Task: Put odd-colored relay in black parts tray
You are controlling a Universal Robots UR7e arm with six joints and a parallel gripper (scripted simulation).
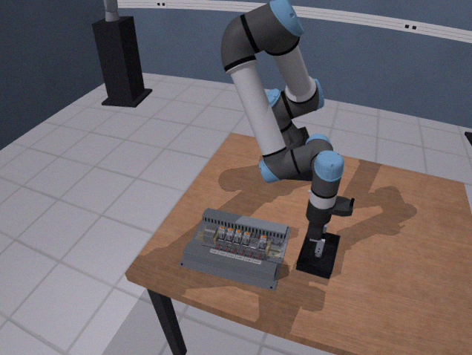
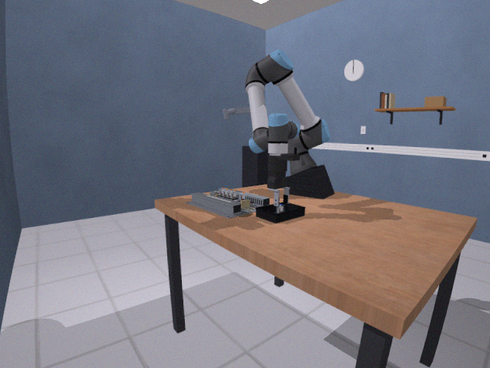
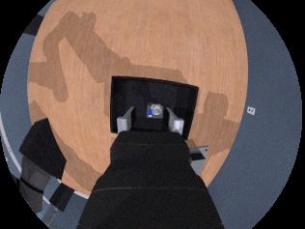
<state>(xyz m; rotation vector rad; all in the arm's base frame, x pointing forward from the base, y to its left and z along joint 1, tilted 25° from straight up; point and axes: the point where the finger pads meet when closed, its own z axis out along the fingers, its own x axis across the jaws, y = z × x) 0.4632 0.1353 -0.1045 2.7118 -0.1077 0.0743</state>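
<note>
End effector (image 1: 318, 247) released, fingers spread, hanging over black parts tray (image 1: 305, 262) with nothing clamped. Relay (image 3: 153, 110) with blue button lying in tray, between the fingers but free. Relay panel (image 1: 232, 263) flat on desk (image 1: 400, 266), at tray's 9 o'clock, just beside it.

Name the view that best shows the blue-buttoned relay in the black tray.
The wrist view: the relay lies in the black tray, between the open hand's fingers, blue button visible. The exterior view shows a small pale block there; in the top view the hand mostly hides it.
</note>
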